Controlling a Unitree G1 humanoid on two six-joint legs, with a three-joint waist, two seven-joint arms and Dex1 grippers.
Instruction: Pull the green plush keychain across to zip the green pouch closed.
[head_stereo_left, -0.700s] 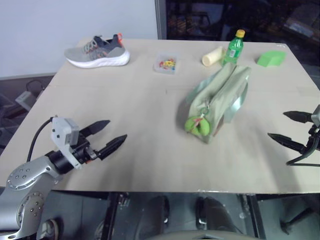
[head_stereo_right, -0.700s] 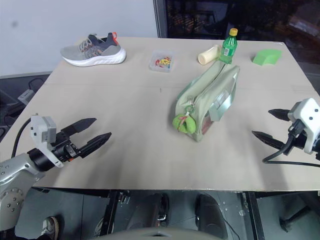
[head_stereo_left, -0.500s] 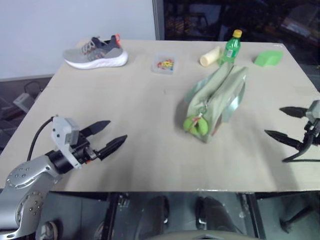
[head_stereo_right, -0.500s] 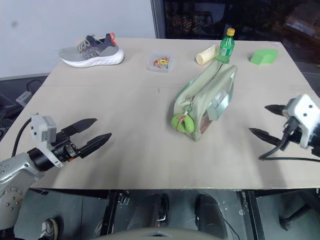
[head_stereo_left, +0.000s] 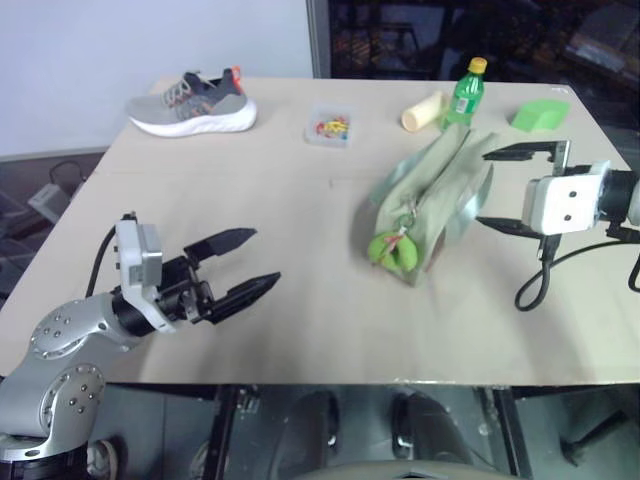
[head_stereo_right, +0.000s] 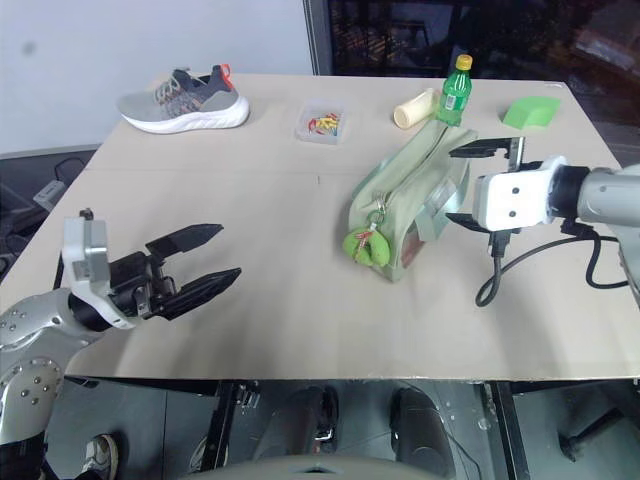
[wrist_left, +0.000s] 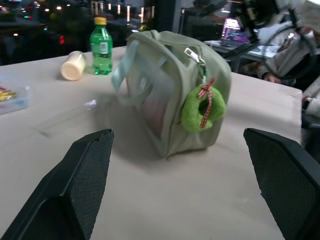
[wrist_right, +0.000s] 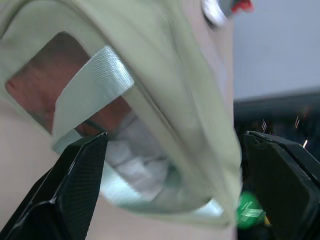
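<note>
green plush keychain (head_stereo_left: 393, 249) hangs from the zipper pull at the near end of the green pouch (head_stereo_left: 436, 197), which lies right of centre on the counter (head_stereo_left: 280, 190), its long side running from near-left to far-right. the pouch's clear side panel faces right, with a pale strap across it and something red behind it.

since the earlier frames the right gripper (head_stereo_left: 505, 189) has come in from the counter's right edge and now sits just beside the pouch's right side, jaws spread wide, one finger above the pouch's far top edge and the other low by the clear panel; in the right wrist view the panel sits close between the two fingers. whether either finger touches the fabric cannot be told. the left gripper (head_stereo_left: 246, 263) has moved a little further in over the near-left counter, also wide and holding nothing, pointing toward the pouch but well apart from it. the pouch and keychain lie where they did.

farther back stand a green bottle with a yellow cap (head_stereo_left: 464, 93) and a cream cylinder (head_stereo_left: 423, 111) lying on its side, both just beyond the pouch's far end. a bright green wedge block (head_stereo_left: 540, 115) sits at far right, a small clear box of coloured bits (head_stereo_left: 331, 128) near the far middle, and a grey sneaker (head_stereo_left: 192, 101) at far left. bare counter lies between the left gripper and the keychain.
</note>
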